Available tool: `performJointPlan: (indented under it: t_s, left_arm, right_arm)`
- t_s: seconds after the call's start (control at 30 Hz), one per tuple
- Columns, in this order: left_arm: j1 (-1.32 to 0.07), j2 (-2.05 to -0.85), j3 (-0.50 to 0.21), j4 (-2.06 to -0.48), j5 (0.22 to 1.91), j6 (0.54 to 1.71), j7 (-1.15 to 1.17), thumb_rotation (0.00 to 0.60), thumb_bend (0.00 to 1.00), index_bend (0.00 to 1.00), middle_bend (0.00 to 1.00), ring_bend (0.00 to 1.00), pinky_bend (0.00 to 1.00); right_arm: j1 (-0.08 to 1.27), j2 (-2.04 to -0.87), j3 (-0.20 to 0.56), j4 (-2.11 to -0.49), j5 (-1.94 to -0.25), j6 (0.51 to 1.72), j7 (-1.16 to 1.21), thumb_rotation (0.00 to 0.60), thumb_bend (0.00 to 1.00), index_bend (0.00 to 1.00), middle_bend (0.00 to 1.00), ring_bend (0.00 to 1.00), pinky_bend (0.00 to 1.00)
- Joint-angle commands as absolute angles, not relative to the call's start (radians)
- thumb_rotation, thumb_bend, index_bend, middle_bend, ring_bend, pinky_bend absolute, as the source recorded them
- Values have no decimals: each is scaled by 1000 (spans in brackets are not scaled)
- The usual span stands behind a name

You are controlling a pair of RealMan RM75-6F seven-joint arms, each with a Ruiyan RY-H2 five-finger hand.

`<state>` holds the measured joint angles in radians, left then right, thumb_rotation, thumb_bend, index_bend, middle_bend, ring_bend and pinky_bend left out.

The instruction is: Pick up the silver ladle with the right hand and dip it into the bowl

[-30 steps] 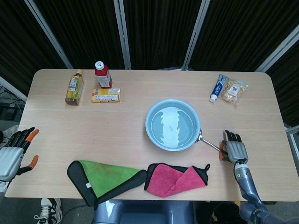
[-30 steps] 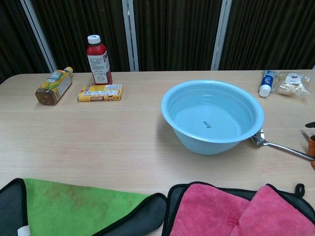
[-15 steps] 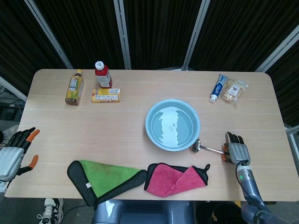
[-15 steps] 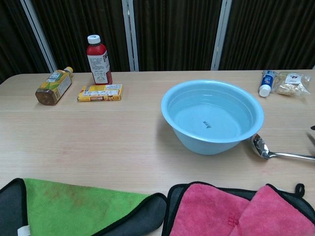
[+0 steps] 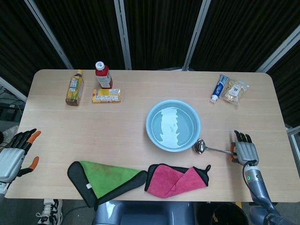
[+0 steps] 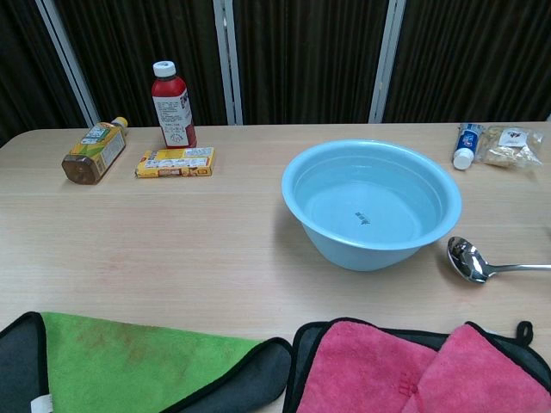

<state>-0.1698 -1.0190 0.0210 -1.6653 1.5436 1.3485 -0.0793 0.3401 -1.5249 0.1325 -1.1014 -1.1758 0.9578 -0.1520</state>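
- Dragged clear of the bowl since 1.0 s ago, the silver ladle [image 5: 212, 148] now has its handle end held up off the worktop, with its cup just beside the bowl's rim, no longer tucked under it, and its handle pointing toward the right edge.
- At the handle's far end sits the right hand [image 5: 243, 151], which has moved further toward the right edge along with the ladle. Its fingers reach over the handle tip, but how firmly they hold it cannot be told from the head view, and the chest view cuts the hand off.
- Light blue and holding water, the bowl [image 5: 173, 124] stands right of the worktop's middle and has not shifted.
- Judged from this, the ladle is not yet fully lifted, so the pick-up is the step in hand.
- Risks: a hold at the very tip of a thin, smooth handle could let the cup swing down or slip free on the lift; a low, sideways approach could knock the bowl's rim and slop water.
- Near the front edge lie a pink cloth [image 5: 177, 180] and a green cloth [image 5: 104, 177], both apart from the ladle.
- Off the front left corner, the left hand [image 5: 13, 157] hangs with fingers apart, holding nothing.
- Along the back edge are 2 bottles [image 5: 103, 75], one standing and one on its side, unmoved.
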Motion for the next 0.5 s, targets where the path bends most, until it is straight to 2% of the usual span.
performJointPlan:
  t_s: [0.03, 0.5]
  left_arm:
    - [-171, -1019, 23, -1666, 1546, 1346, -77, 600, 479, 0, 0, 0, 0]
    - [-174, -1022, 33, -1672, 1560, 1339, -74, 600, 479, 0, 0, 0, 0]
  right_arm:
    - [337, -1495, 134, -1126, -1171, 946, -128, 600, 372, 646, 7, 0, 0]
    - [317, -1363, 135, -1184, -1206, 915, 87, 600, 373, 649, 10, 0, 0]
